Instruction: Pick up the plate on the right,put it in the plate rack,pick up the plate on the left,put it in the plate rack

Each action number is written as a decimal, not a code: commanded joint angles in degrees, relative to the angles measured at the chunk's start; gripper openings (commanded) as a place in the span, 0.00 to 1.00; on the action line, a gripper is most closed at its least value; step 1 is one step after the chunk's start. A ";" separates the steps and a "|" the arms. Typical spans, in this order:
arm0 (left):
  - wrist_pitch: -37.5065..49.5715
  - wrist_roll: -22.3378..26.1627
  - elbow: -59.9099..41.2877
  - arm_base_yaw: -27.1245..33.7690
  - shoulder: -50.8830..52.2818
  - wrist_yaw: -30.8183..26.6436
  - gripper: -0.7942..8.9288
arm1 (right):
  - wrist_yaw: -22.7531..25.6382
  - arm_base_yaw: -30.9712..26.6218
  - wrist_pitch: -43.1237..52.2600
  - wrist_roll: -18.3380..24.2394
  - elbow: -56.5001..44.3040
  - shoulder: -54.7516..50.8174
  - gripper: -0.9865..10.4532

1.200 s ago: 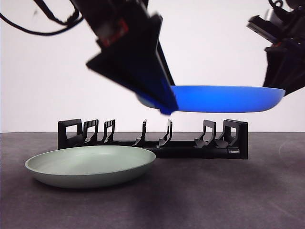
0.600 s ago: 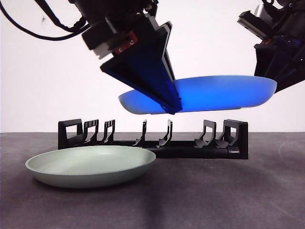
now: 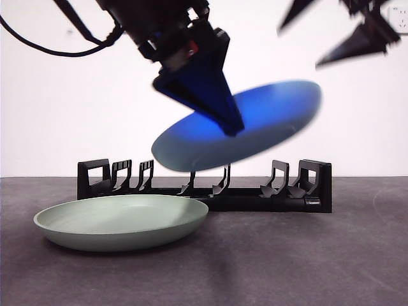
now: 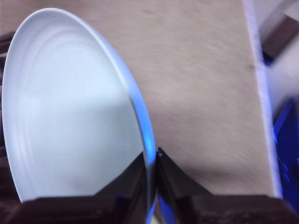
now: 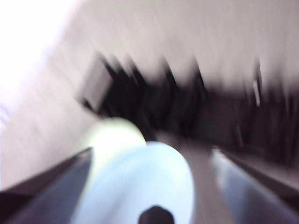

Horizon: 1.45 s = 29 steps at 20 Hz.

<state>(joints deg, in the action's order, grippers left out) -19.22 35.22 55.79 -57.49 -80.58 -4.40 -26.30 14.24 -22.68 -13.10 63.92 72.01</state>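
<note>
Front view: blue plate [image 3: 255, 127] tilted mid-frame, clear above plate rack [image 3: 204, 185]; left gripper [image 3: 231, 126] clamps its rim; right gripper [image 3: 331, 32] upper right, spread, apart. Green plate [image 3: 121, 221] lower left, before rack.
Left wrist view: jaws pinch plate edge.
Right wrist view: blurred; jaws wide.

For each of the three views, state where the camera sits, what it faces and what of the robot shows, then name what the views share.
Front view: low at table height, facing the plate rack, green plate and tilted blue plate; the left tool grips it, the right tool is above.
Left wrist view: on the left arm, facing the blue plate's rim between its jaws.
Right wrist view: blurred, facing the rack between spread jaws.
Shared: the blue plate.
</note>
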 commanded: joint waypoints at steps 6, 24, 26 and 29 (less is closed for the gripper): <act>22.69 -29.92 -0.13 19.56 -0.17 19.78 0.07 | 13.88 -0.42 7.13 -1.38 0.42 -11.41 0.52; 41.75 -55.19 -0.13 47.69 -1.92 42.29 0.07 | 14.75 -0.42 3.69 -0.31 0.42 -12.44 0.52; 42.29 -56.13 -0.13 48.28 -3.45 43.06 0.07 | 14.75 -0.42 3.72 -0.33 0.42 -12.44 0.52; 43.41 -56.46 -0.13 48.48 -6.56 43.45 0.07 | 14.75 -0.42 3.67 -0.33 0.42 -12.44 0.52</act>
<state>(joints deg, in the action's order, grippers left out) 23.00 -20.60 55.81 -9.15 -85.93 38.59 -11.77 13.80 -19.33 -13.89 64.29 59.40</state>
